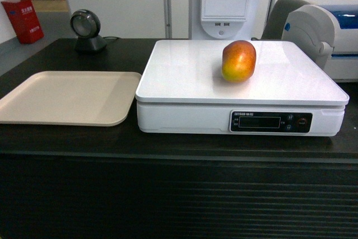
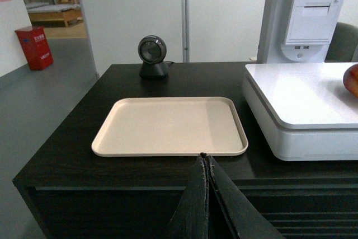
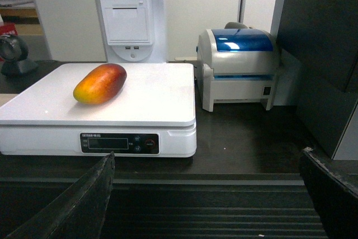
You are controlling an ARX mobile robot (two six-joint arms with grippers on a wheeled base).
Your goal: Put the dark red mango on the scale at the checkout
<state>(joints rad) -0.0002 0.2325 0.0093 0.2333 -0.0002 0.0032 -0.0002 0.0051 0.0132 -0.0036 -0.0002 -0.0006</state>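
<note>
The dark red mango [image 1: 239,61] lies free on the white scale [image 1: 184,82], red at one end and orange-yellow at the other; the right wrist view shows the mango [image 3: 100,83] on the scale's platform [image 3: 156,99]. The scale stands on the black checkout [image 1: 168,144]. My left gripper [image 2: 205,157] is shut with nothing in it, held in front of the counter edge below the beige tray [image 2: 168,124]. My right gripper [image 3: 207,158] is open and empty, in front of the counter edge, near the scale's right end. Neither gripper shows in the head view.
The beige tray [image 1: 64,96] lies left of the scale. A round barcode scanner [image 1: 85,31] stands at the back left. A label printer [image 3: 238,68] sits right of the scale, a receipt kiosk [image 3: 130,15] behind it. A dark panel [image 3: 324,48] rises at far right.
</note>
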